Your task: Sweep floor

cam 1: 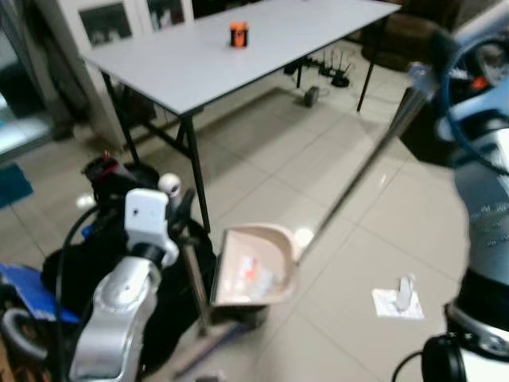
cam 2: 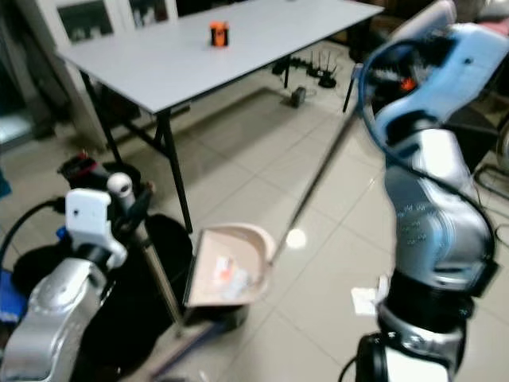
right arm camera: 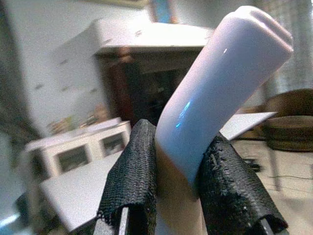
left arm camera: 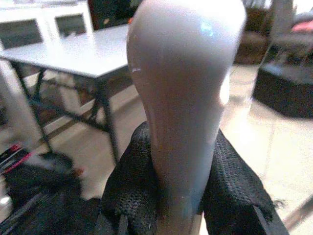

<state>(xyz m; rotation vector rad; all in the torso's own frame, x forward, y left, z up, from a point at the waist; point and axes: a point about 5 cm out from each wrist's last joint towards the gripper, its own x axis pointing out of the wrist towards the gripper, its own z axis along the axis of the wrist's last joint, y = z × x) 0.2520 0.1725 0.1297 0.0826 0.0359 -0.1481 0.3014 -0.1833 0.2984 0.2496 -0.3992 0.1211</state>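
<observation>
Dustpan (cam 1: pixel 254 267) – lower centre, scraps inside, long handle clamped in right gripper (right arm camera: pixel 178 176) | broom handle (left arm camera: pixel 186 98) – pinched by left gripper (left arm camera: pixel 183 196) | paper scrap (cam 1: pixel 398 301) on floor (cam 1: pixel 278 159), lower right

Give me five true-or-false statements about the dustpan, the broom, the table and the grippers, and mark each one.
1. The dustpan holds scraps. True.
2. The right gripper is open and free. False: it is shut on the dustpan handle.
3. An orange thing stands on the table. True.
4. The left gripper is shut on the broom handle. True.
5. The white litter lies inside the dustpan. False: it lies on the floor tiles, apart from the pan.
</observation>
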